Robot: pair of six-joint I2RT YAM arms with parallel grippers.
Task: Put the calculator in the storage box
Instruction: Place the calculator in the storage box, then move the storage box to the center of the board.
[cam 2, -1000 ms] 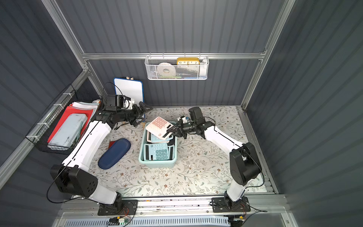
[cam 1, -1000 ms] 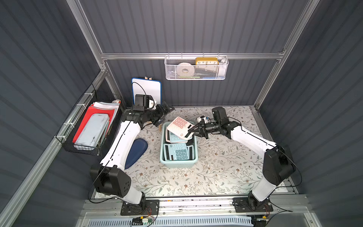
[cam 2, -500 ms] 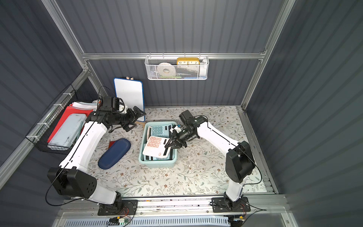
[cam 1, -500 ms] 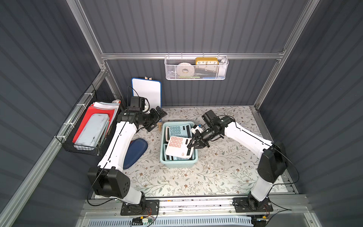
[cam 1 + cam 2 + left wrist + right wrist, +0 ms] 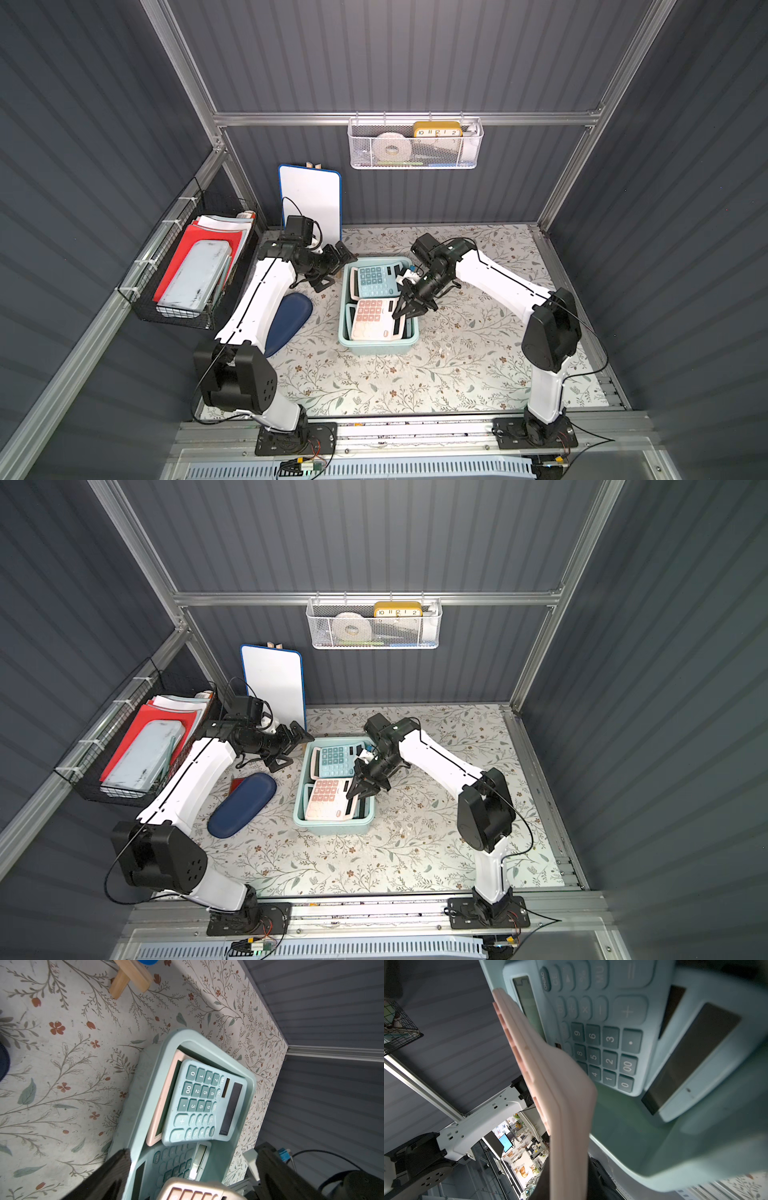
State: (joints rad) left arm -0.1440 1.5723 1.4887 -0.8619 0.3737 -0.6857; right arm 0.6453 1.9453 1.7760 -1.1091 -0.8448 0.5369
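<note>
The storage box (image 5: 377,348), a mint-green tub, stands mid-table in both top views (image 5: 332,825). My right gripper (image 5: 405,309) (image 5: 359,789) is shut on the right edge of a pink calculator (image 5: 371,319) (image 5: 328,799), which sits tilted over the box's near half. The right wrist view shows that calculator (image 5: 564,1105) edge-on between the jaws. A teal calculator (image 5: 374,280) (image 5: 199,1103) lies in the far half on top of others. My left gripper (image 5: 334,269) (image 5: 291,749) hangs open just left of the box's far corner, holding nothing.
A navy pouch (image 5: 286,322) lies left of the box beside the left arm. A whiteboard (image 5: 309,199) leans on the back wall. A black wire basket (image 5: 191,266) with folders hangs on the left wall. A white mesh basket (image 5: 415,145) hangs on the back rail.
The right gripper has carried the pink calculator from above the box's far end down to its near half. The left gripper has come down a little and toward the front, still open.
</note>
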